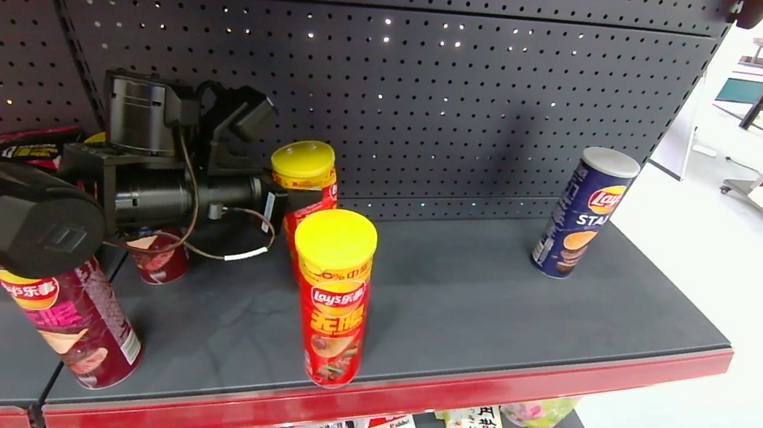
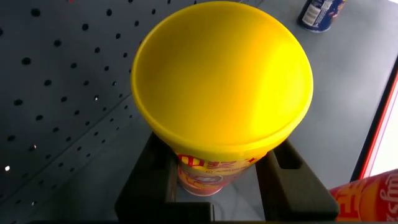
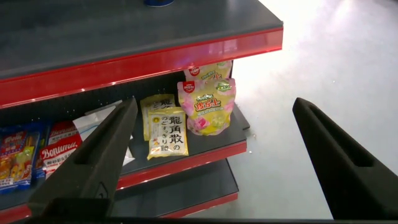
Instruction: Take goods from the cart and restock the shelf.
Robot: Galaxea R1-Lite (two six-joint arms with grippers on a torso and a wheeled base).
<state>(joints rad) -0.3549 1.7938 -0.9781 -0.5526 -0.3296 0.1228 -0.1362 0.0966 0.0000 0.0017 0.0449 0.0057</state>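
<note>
Snack bags (image 3: 165, 127) lie on one of the lower shelves. Above them the right gripper (image 3: 214, 106) hangs with its two dark fingers spread wide, nothing between them.

On the grey top shelf (image 1: 487, 309) with its red front lip, the nearest goods are a front red can (image 1: 334, 296), which stands upright by the lip under a yellow lid, and off to the left a maroon can (image 1: 83, 322), also upright. Both carry a round logo and large lettering down the side.

Just behind the front red can, the left gripper (image 1: 283, 205) is clamped on a held red can (image 1: 304, 185) of the same kind. In the left wrist view its fingers (image 2: 283, 180) press the can's sides below the yellow lid (image 2: 221, 71). The can's base is hidden, so I cannot tell if it rests on the shelf.

A smaller dark red can (image 1: 158, 260) sits under the left arm.

Well apart to the right, near the black pegboard (image 1: 407, 77), a blue can (image 1: 582, 212) with a grey lid stands upright, with a logo and white letters on its side.
</note>
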